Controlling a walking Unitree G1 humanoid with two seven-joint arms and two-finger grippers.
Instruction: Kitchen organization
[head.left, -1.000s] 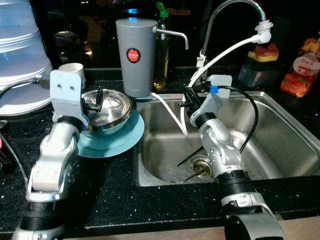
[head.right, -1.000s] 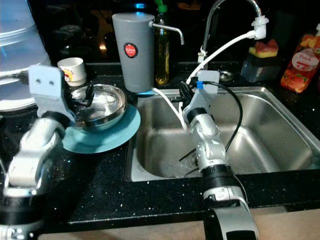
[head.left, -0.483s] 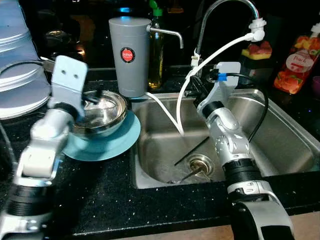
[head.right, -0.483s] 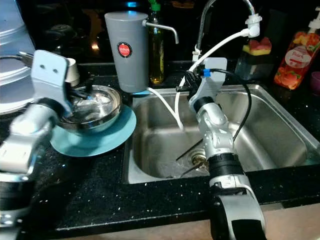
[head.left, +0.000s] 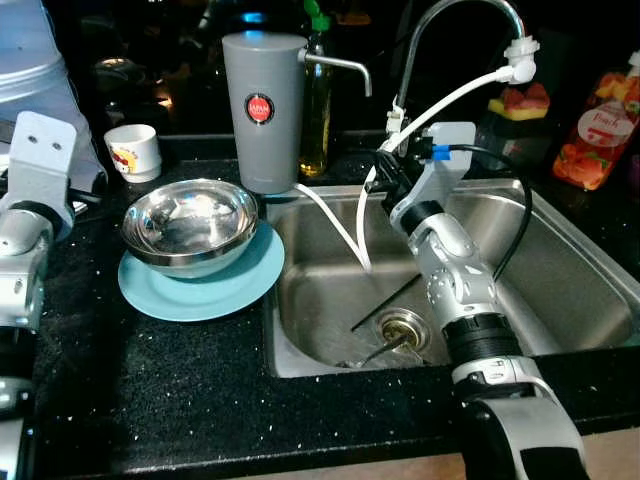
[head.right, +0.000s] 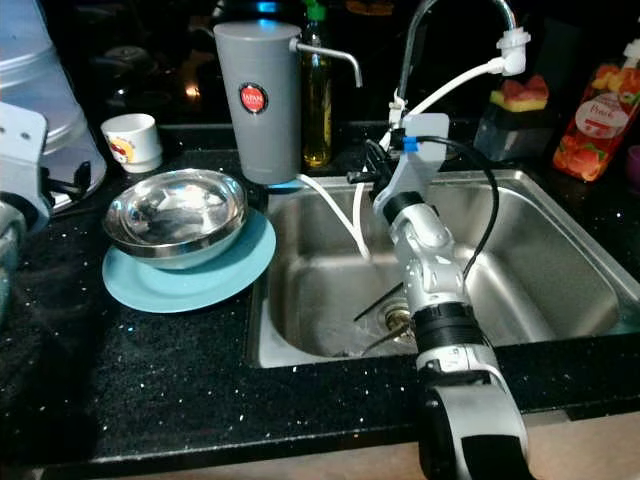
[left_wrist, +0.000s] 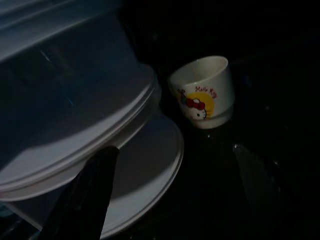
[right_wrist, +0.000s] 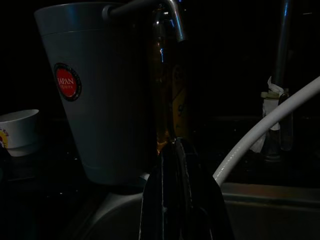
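Observation:
A steel bowl rests on a teal plate on the black counter, left of the sink. My left gripper is off to the bowl's left, apart from it and open with nothing between its fingers. It faces a white cartoon cup and a stack of white plastic ware. My right gripper hovers over the sink's back left corner, shut on nothing. It points at the grey tumbler dispenser and the oil bottle.
A white hose runs from the faucet down into the sink. Thin utensils lie by the drain. Sponges and a red soap pouch stand at the back right. Bare counter lies in front of the plate.
My left gripper has drawn back to the left from above the bowl. The bowl stays on the plate. The right arm has hardly moved.

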